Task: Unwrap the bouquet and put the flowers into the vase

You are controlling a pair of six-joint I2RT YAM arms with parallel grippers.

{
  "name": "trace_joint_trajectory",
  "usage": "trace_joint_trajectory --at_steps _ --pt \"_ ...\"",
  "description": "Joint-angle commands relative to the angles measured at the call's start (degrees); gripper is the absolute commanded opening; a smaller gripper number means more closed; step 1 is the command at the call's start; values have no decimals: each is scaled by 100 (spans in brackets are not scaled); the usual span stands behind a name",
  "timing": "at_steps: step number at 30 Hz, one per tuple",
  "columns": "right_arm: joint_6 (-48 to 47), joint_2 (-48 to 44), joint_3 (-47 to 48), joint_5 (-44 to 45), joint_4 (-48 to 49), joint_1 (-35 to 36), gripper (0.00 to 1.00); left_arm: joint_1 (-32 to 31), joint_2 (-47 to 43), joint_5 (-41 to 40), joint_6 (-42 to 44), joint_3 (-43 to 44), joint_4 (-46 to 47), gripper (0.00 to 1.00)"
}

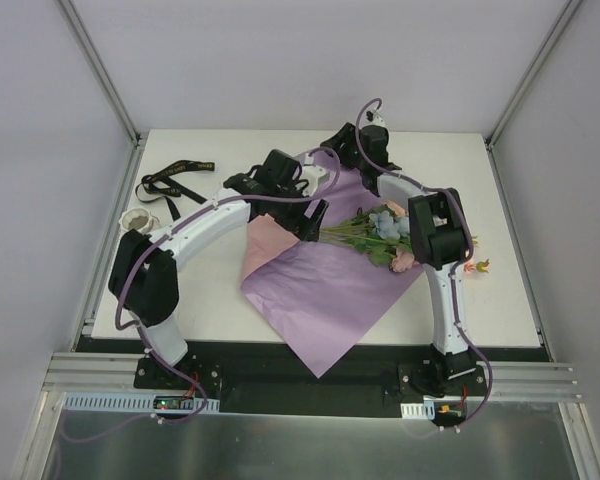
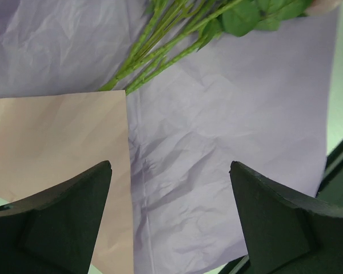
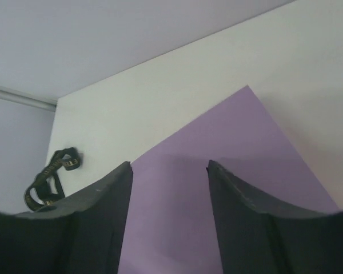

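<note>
The white vase (image 1: 138, 217) stands at the far left of the table (image 1: 212, 292), with the black ribbon (image 1: 175, 180) lying loose near it. The left gripper (image 2: 170, 168) hangs over the open purple paper (image 1: 325, 290) with its 2 fingers spread wide and empty, and the right gripper (image 3: 170, 165), at the paper's far corner, is spread and empty too. The flowers (image 1: 385, 228) lie on the paper, well apart from the vase, so the unwrapping looks done, and I think the next move is to pinch the green stems (image 2: 154, 54) and carry them left.
</note>
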Motion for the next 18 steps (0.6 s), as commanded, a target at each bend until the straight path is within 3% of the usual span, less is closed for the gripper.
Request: trace_joint_trajectory --at_steps 1,5,10,18 --pt "-436 -634 396 167 -816 62 66 -330 527 -1121 455 56 -244 84" --pt "-1051 -1949 -351 597 -2020 193 73 -691 913 -2605 842 161 -271 84" --pt "-1446 -3358 -1904 809 -2680 203 73 -806 1186 -3619 905 232 -271 76" --pt "-1667 -5433 -3577 792 -3121 290 72 -877 1293 -5516 861 355 -253 41"
